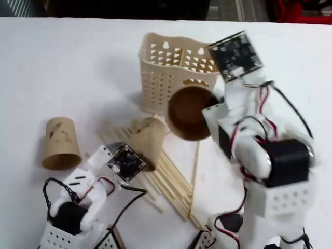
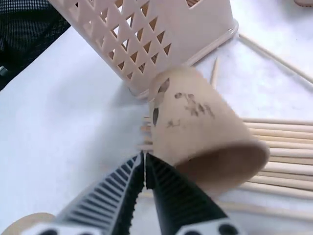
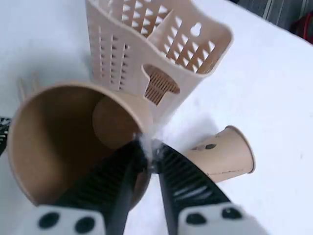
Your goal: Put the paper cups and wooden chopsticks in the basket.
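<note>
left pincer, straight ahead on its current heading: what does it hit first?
Probably the tipped paper cup: the left pincer ends right beside its wall. Depth is unclear; if it slipped past, it would meet the basket corner behind.

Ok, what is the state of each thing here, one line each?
basket: upright
chopsticks: lying in a pile
held cup: lifted, tilted, beside basket
middle cup: lying on the chopsticks
far cup: lying on its side
right claw: shut on held cup's rim
left claw: shut, by middle cup
</note>
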`<act>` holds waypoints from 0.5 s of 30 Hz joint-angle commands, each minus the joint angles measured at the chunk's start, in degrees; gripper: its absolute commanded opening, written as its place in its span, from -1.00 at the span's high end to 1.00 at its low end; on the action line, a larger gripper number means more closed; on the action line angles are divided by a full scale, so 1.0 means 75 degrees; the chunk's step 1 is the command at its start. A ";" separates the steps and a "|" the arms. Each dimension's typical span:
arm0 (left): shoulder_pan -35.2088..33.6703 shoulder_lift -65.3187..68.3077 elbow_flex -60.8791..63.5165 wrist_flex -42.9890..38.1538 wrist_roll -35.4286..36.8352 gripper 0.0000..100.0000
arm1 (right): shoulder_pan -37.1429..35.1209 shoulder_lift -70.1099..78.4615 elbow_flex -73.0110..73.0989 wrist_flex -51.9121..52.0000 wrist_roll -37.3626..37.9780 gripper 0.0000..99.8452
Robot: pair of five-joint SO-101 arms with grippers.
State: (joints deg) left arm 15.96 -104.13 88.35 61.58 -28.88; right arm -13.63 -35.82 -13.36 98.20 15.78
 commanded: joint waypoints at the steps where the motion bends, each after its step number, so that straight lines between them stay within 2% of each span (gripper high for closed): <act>1: 0.0029 -0.0041 0.0023 0.0012 0.0070 0.95 | -0.0217 -0.0158 -0.1078 0.0041 -0.0164 0.96; 9: 0.0018 -0.0041 0.0023 0.0023 0.0105 0.95 | -0.0264 0.0252 -0.2309 -0.0076 -0.0164 0.96; 15: 0.0018 -0.0041 -0.0023 0.0023 0.0082 0.95 | 0.0404 0.1284 -0.3141 -0.0463 -0.0164 0.96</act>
State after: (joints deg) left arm 15.96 -103.96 88.88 61.58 -28.70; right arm -12.92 -28.79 -33.23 96.97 14.99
